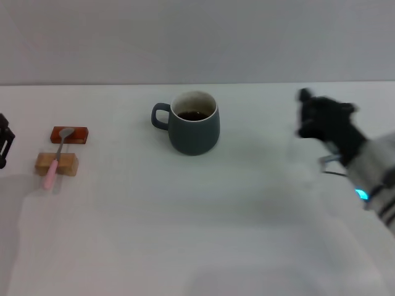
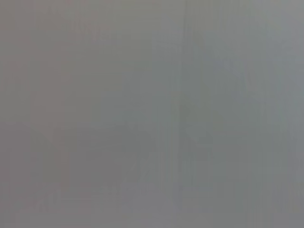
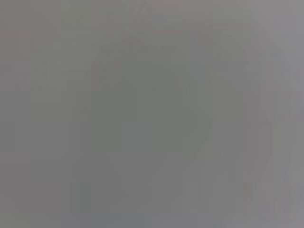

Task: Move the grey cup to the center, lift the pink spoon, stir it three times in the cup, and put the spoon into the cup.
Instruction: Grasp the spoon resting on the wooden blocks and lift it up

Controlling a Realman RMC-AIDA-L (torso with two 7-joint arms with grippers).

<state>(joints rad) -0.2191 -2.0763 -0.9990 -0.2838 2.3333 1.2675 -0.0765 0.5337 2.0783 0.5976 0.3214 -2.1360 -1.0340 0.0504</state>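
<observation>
Grey cup [image 1: 194, 123] stands upright near mid-worktop [image 1: 197, 234], toward the back, handle pointing to the robot's left, dark liquid visible inside. Pink spoon [image 1: 57, 157] lies well off to the left, bridging a reddish-brown block [image 1: 69, 134] and a tan wooden block [image 1: 57, 164], handle end toward the robot. Right tool [image 1: 318, 117] hangs in the air well apart from the cup on its right side; cannot tell whether its fingers are spread or pressed together. Left tool [image 1: 5, 140] shows only at the left edge, near the blocks; state likewise cannot be told. Both wrist views show nothing usable. Judgement: cup looks placed, so the spoon pickup is next. Best taken by the raised handle between the blocks, gripped squarely, lifted straight to avoid nudging either block.
</observation>
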